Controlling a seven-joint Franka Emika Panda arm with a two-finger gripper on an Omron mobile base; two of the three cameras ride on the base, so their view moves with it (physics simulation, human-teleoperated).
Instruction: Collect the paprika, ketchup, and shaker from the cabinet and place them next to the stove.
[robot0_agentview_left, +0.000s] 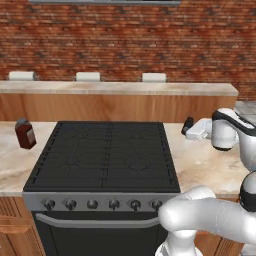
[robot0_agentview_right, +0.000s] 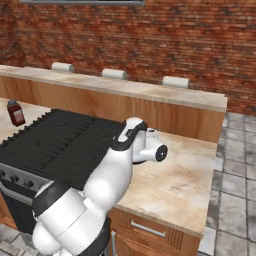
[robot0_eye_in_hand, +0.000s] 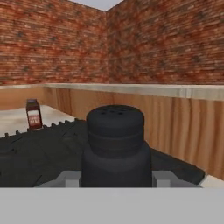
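A small black shaker sits between my gripper's grey fingertips, and the gripper is shut on it. In the left base view the shaker and gripper hang low over the counter just right of the stove's back right corner; I cannot tell whether the shaker touches the counter. The paprika, a dark red jar with a dark cap and pale label, stands upright on the counter left of the stove, also seen as the paprika. The ketchup and the cabinet are out of view.
A beige counter flanks the stove on both sides. Behind it runs a raised wooden ledge with three pale rolls, then a brick wall. The counter's right end drops to a tiled floor.
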